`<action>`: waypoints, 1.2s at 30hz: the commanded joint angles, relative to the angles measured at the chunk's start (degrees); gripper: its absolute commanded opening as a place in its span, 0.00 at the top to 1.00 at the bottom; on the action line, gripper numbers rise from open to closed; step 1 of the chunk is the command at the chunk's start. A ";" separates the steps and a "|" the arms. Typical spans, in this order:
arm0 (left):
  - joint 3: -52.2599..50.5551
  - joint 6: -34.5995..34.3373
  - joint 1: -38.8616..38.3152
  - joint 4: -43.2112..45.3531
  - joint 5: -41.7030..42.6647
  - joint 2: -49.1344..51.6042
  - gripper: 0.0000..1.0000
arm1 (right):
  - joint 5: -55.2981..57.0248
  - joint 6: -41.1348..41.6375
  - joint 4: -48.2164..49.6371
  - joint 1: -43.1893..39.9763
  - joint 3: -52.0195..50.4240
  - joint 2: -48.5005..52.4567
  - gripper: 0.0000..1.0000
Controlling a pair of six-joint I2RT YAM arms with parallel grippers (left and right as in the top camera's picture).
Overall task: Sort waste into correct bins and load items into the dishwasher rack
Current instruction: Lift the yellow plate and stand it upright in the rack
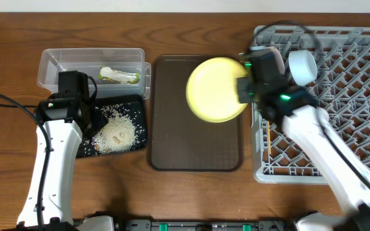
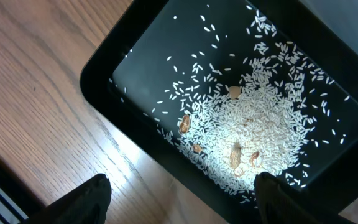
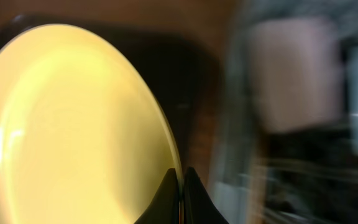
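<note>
Overhead, we see our right gripper (image 1: 243,90) clamped on the thin rim of the smooth, glossy round yellow plate (image 1: 214,90), which is over the flat dark-brown serving tray (image 1: 194,151), just beside the grey grid-floored dishwasher rack (image 1: 358,83). Our left gripper (image 2: 182,196) hangs with its jaws wide apart over the shallow black tray (image 2: 98,74). There loose white rice grains (image 2: 253,134) lie heaped with small beige lumps, while the crumpled wrapper (image 1: 119,76) sits in the clear plastic tub (image 1: 50,64).
</note>
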 commanded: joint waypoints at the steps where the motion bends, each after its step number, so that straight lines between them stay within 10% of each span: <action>1: 0.35 0.31 0.24 -0.17 -0.24 -0.37 0.23 | 7.26 -6.34 -2.27 -3.54 0.09 -6.56 0.99; 14: 0.35 0.31 0.24 0.02 -0.24 -0.37 0.23 | 36.33 -26.56 -7.91 -15.91 0.04 -15.43 0.99; 33: 0.35 0.31 0.24 0.31 1.05 -0.37 0.23 | 23.54 -16.96 -12.79 -14.84 -0.96 -5.62 0.98; 36: 0.35 0.31 0.24 0.31 1.05 -0.37 0.23 | 14.36 -14.03 -12.59 -14.93 -0.96 -5.57 0.76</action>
